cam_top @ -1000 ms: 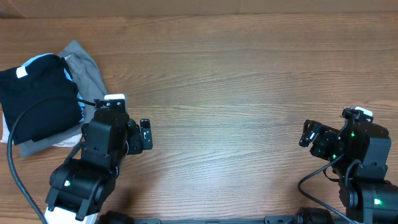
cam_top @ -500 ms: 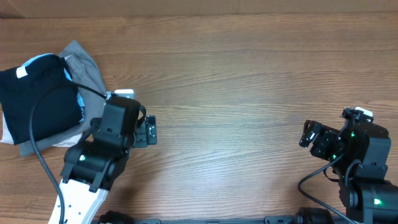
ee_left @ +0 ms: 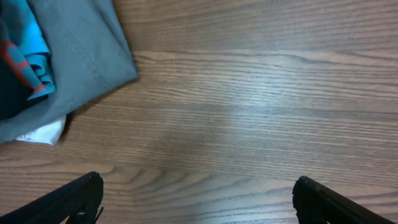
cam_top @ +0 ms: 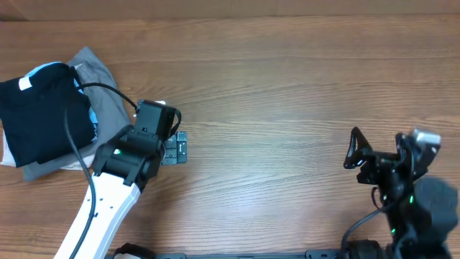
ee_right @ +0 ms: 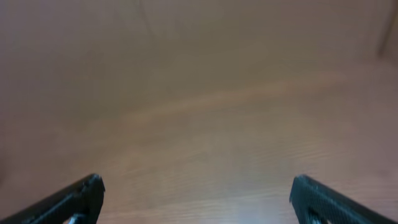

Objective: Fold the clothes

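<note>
The black T-shirt (cam_top: 39, 122) with a small white neck label (cam_top: 26, 83) lies bunched on top of a pile at the table's far left. In the left wrist view only a dark sliver of it (ee_left: 7, 93) shows at the left edge. My left gripper (cam_top: 176, 147) is open and empty over bare wood, to the right of the pile and apart from it; its fingers (ee_left: 199, 199) show wide apart. My right gripper (cam_top: 353, 150) is open and empty at the far right; its wrist view (ee_right: 196, 199) shows only blurred wood.
Under the black shirt lie a grey garment (cam_top: 100, 79) (ee_left: 81, 56), a light blue shirt (cam_top: 52, 68) (ee_left: 31, 59) and a bit of white cloth (ee_left: 43, 132). The wooden table (cam_top: 273, 93) stretches between the arms. A black cable (cam_top: 79, 115) runs over the pile.
My left arm has come down and to the right, carrying its gripper a little further from the pile. My right arm has lifted and turned; its gripper stays at the far right.
</note>
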Available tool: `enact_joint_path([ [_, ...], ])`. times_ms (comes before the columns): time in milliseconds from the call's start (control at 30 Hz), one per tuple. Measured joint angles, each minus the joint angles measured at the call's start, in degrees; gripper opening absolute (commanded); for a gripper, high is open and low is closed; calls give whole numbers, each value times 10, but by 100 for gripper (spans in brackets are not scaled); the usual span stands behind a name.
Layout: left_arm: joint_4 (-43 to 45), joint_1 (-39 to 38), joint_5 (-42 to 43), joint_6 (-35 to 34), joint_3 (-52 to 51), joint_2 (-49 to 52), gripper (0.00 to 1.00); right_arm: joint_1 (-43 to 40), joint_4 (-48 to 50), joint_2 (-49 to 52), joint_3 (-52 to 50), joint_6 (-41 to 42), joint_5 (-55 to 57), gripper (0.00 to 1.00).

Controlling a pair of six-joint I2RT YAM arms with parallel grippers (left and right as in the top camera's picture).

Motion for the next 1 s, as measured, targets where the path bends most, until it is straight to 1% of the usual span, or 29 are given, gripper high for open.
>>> enact_joint_path([
  [167,0,0,-2,0,-1,30,100,27,159,-118,-155,-9,0,100],
  [267,0,0,-2,0,-1,48,100,33,193,-186,-232,-12,0,100],
  [367,0,0,-2,0,-1,64,100,35,207,-233,-277,-13,0,100],
  [567,0,0,-2,0,-1,89,100,36,235,-238,-328,-28,0,100],
  [733,0,0,-2,0,-1,104,100,36,237,-238,-389,-33,-7,100],
  [1000,1,0,-2,0,-1,105,100,36,245,-238,-392,-36,-17,100],
])
